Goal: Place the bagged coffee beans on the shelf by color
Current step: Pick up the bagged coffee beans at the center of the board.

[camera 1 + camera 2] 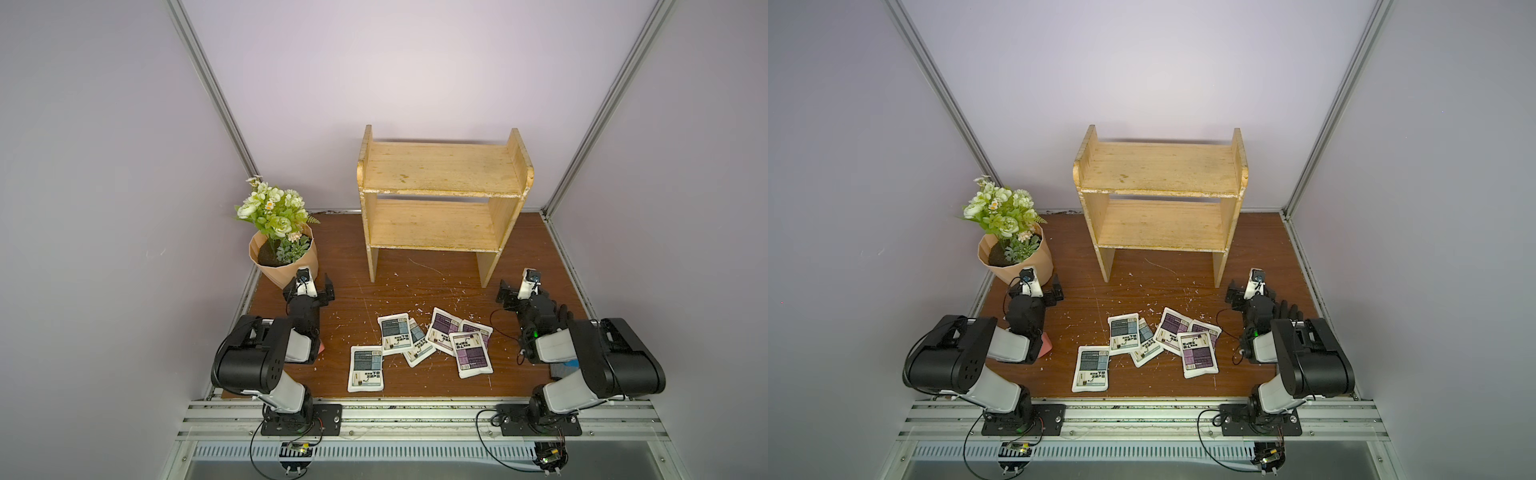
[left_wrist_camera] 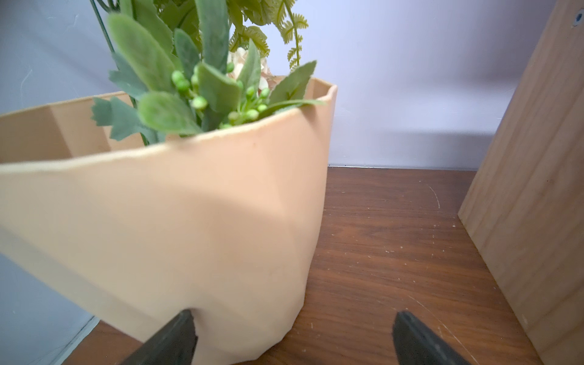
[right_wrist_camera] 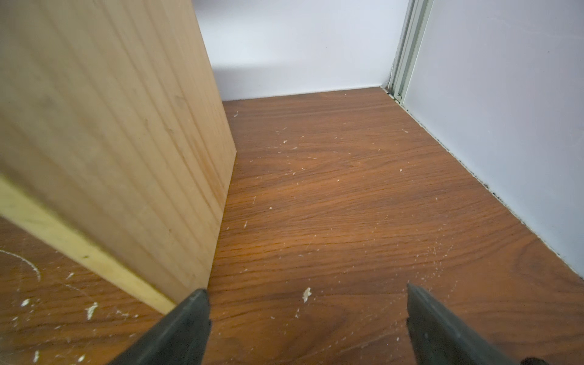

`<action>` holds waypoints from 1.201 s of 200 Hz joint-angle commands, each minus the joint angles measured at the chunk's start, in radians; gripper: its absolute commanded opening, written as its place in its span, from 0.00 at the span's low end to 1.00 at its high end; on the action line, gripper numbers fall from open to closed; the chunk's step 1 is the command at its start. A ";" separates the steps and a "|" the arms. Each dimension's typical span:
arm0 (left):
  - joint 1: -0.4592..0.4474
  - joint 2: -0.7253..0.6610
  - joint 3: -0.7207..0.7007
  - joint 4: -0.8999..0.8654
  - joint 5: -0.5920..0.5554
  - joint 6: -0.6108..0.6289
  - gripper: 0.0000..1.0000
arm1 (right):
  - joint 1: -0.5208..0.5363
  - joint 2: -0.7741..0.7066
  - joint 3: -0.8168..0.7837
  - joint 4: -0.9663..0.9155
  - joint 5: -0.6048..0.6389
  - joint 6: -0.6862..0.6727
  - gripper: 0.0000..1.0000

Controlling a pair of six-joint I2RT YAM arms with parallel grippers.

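While both grippers stand wide open and hold nothing, the six bagged coffee beans lie loose on the brown table, in front of the shelf and well apart from it. Three grey-blue pouches sit toward the left: two overlap, and the nearest one lies flat just beside them. Three purple pouches overlap in a cluster to the right, and the two groups meet in the middle. The left gripper hovers low over the table, just beside the tan flower pot, with one finger in front of the pot's wall. The right gripper hovers low near the foot of the shelf's right side, its jaws spread over bare, white-flecked wood
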 commanded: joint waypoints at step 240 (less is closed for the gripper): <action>-0.986 -0.168 0.469 -1.088 0.138 -0.241 1.00 | 0.155 -0.563 0.401 -1.848 -0.487 0.595 0.63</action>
